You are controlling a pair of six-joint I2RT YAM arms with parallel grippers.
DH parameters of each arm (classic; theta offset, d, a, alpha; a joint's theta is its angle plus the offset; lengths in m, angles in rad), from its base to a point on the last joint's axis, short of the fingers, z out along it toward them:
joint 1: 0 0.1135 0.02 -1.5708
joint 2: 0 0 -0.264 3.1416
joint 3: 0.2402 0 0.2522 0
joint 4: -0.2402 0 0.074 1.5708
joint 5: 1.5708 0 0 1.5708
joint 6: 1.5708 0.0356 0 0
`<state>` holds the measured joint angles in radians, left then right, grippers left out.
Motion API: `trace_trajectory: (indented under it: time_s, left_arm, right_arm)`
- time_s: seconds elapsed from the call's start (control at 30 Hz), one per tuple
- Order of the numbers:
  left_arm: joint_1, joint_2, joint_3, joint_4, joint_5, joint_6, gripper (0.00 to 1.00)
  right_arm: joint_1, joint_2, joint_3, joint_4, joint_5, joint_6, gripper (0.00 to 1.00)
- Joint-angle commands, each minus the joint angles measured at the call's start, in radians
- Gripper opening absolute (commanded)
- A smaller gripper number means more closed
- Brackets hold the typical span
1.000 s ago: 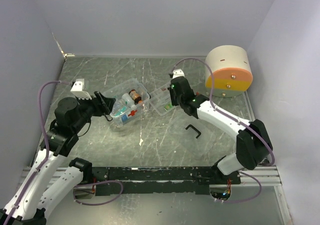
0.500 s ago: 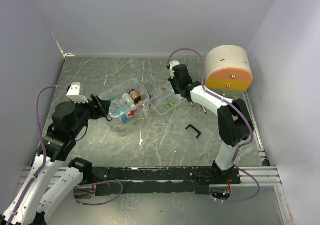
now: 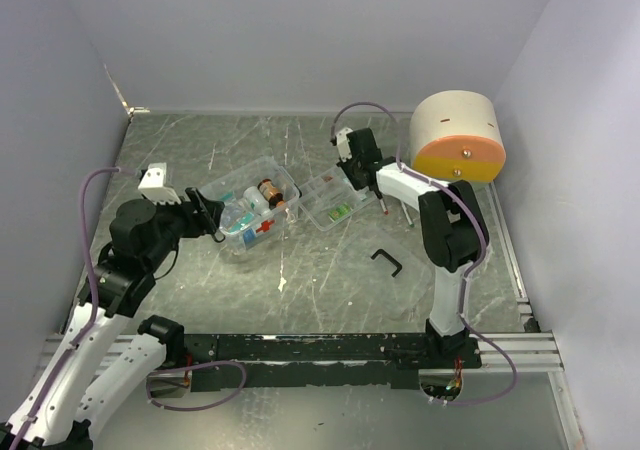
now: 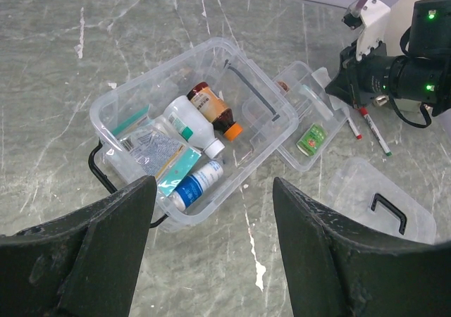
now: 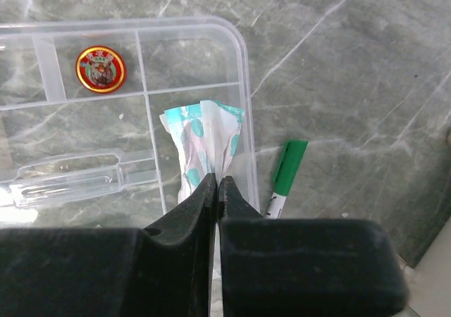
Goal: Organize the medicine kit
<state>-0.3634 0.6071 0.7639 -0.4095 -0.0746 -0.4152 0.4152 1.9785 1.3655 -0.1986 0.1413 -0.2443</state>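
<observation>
Teal-white packet (image 5: 202,137) pinched by right gripper (image 5: 217,182), lower end hidden, left gripper (image 4: 213,187) spread open.

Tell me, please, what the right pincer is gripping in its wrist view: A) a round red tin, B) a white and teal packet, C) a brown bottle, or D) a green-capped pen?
B: the right pincer is shut on the white and teal packet at the divided tray, while the round red tin sits in another compartment and the green-capped pen lies outside it.
</observation>
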Motion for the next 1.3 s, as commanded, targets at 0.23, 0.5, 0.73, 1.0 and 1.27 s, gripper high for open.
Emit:
trace_trajectory:
  time_s: [0.23, 0.5, 0.73, 1.0, 1.27]
  left_arm:
    - [-0.002, 0.023, 0.002, 0.014, 0.025, 0.012, 0.78]
    - [-0.002, 0.02, 0.0, 0.016, 0.027, 0.012, 0.78]
    - [-0.002, 0.017, 0.002, 0.015, 0.041, 0.017, 0.78]
    - [-0.002, 0.023, 0.009, 0.04, 0.133, 0.052, 0.77]
    - [-0.004, 0.164, 0.111, 0.098, 0.368, 0.11, 0.72]
  right_arm:
    - [-0.012, 0.047, 0.049, -0.046, -0.01, -0.022, 0.24]
    - [-0.012, -0.001, 0.048, -0.034, 0.027, 0.02, 0.23]
    - [-0.012, -0.044, 0.016, -0.013, 0.0, 0.097, 0.18]
    - [-0.012, -0.058, -0.005, 0.0, 0.086, 0.159, 0.13]
    - [-0.012, -0.267, -0.084, -0.024, -0.017, 0.401, 0.18]
